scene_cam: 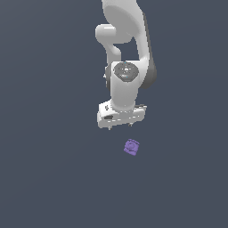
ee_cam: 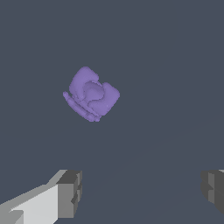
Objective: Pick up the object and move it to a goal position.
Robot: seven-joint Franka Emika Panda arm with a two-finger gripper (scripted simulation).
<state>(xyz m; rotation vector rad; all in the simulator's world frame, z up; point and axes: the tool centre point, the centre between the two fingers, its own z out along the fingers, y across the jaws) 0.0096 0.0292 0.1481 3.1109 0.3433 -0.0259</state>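
1. Exterior view: a white robot arm [scene_cam: 127,53] reaches down from the top of the picture over a plain dark grey-blue worktop [scene_cam: 49,169]. Its end effector [scene_cam: 120,127] points downward, with two short fingertips showing under the wide white hand. It holds nothing. The purple block [scene_cam: 132,147] lies on the worktop below the end effector, a little toward the exterior view's right, near it but not touching. A round raised mark shows on the block's visible face, and the block sits turned at an angle rather than square to the picture.

2. Wrist view: the end effector [ee_cam: 142,192] is spread wide, its two dark grey fingertips [ee_cam: 70,192] standing far apart at either side of the picture with only bare worktop [ee_cam: 175,65] between them. The purple block [ee_cam: 93,94] lies clear of both fingertips, outside the gap between them. Its circular relief faces the camera, and a ribbed edge runs along one side.
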